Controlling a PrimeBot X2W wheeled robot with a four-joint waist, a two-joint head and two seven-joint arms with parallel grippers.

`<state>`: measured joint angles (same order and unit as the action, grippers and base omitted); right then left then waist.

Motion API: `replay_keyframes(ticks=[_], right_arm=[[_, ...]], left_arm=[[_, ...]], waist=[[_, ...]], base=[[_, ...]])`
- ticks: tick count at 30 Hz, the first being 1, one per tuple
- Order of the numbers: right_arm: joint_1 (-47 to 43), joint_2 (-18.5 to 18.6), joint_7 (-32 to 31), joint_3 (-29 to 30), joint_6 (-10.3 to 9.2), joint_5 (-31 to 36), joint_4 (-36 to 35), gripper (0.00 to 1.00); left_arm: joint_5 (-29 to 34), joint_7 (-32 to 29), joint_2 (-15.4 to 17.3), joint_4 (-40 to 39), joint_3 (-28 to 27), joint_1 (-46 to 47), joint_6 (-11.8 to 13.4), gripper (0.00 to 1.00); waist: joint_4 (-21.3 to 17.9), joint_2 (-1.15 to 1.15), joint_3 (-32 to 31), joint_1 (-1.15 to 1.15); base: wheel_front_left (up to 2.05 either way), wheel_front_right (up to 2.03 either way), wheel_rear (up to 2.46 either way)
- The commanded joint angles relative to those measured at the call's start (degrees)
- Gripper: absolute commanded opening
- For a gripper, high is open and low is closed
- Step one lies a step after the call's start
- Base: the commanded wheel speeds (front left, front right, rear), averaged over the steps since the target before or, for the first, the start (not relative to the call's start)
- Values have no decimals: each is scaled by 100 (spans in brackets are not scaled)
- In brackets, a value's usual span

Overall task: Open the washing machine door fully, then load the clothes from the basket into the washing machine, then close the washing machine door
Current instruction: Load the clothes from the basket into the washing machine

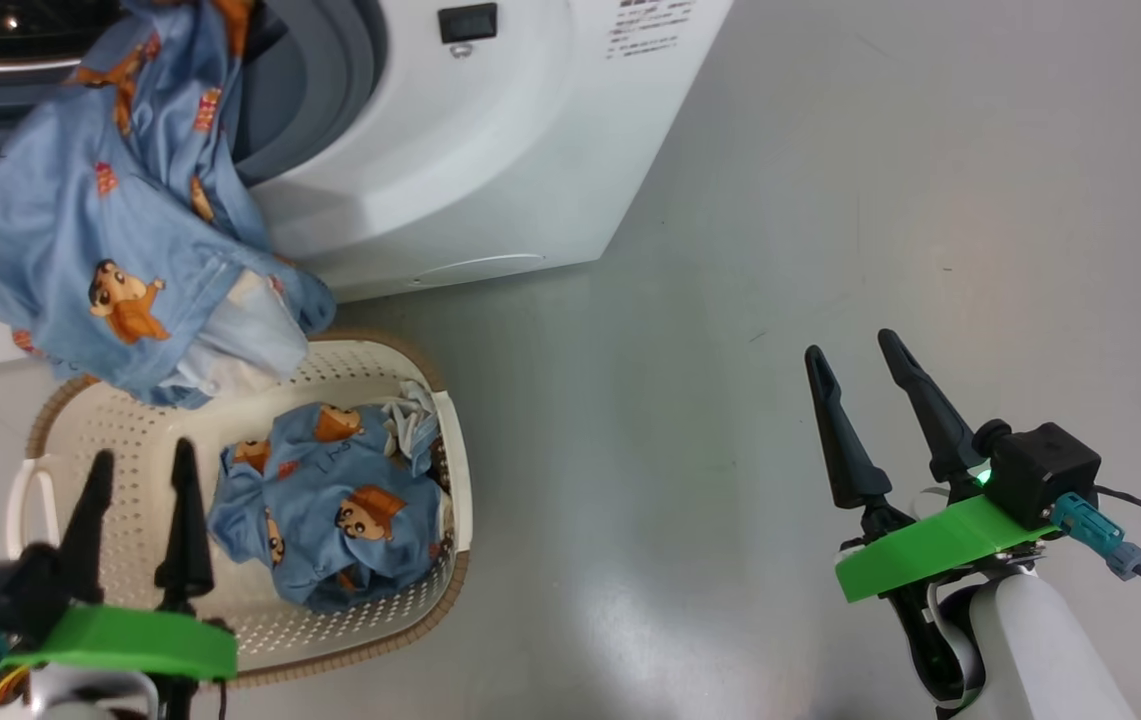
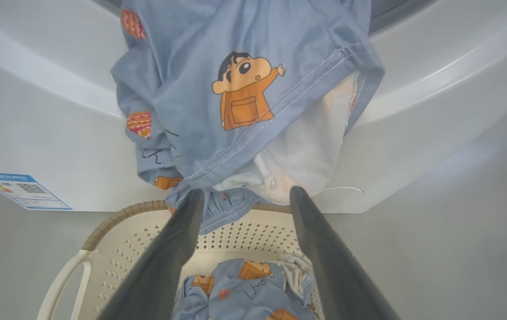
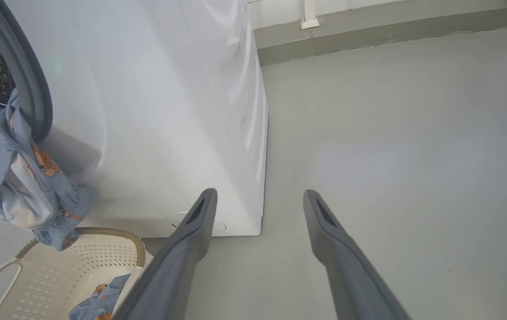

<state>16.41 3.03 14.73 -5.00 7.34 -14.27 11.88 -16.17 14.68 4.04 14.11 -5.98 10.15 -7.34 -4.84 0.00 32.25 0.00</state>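
Note:
The white washing machine [image 1: 490,150] stands at the top left with its grey gasket [image 1: 330,80] exposed; its door is out of view. One light-blue printed garment [image 1: 120,230] hangs out of the drum opening, its lower end drooping over the basket's far rim [image 2: 244,111] [image 3: 17,186]. A second blue bundle [image 1: 340,510] lies inside the cream perforated basket [image 1: 430,620] on the floor. My left gripper [image 1: 142,460] is open above the basket's near left side, holding nothing [image 2: 244,195]. My right gripper [image 1: 855,350] is open over bare floor to the right [image 3: 260,193].
Grey floor [image 1: 880,200] spreads to the right of the machine. A blue label sticker [image 2: 22,190] sits on the machine's lower front. A wall base and a white pipe [image 3: 309,13] run behind the machine. The basket's left handle [image 1: 25,500] is beside my left fingers.

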Motion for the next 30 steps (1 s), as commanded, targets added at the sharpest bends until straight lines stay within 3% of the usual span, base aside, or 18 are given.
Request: replay_keyframes(ticks=[1,23,30], right_arm=[[-93,-15,27,-161,14,-43,-93,100],[-75,-15,27,-313,14,-229,-174,100],[-48,-15,27,-303,14,-290,-269,100]], left_arm=[[-52,32,104,-51,-157,41,-14,100],[-615,32,719,1837,29,1625,-14,100],[-1067,32,948,2059,195,2008,-14,100]], waist=[[-19,0,4,0],[-529,0,422,0],[-578,0,683,0]], base=[[0,0,0],[0,0,0],[0,0,0]])
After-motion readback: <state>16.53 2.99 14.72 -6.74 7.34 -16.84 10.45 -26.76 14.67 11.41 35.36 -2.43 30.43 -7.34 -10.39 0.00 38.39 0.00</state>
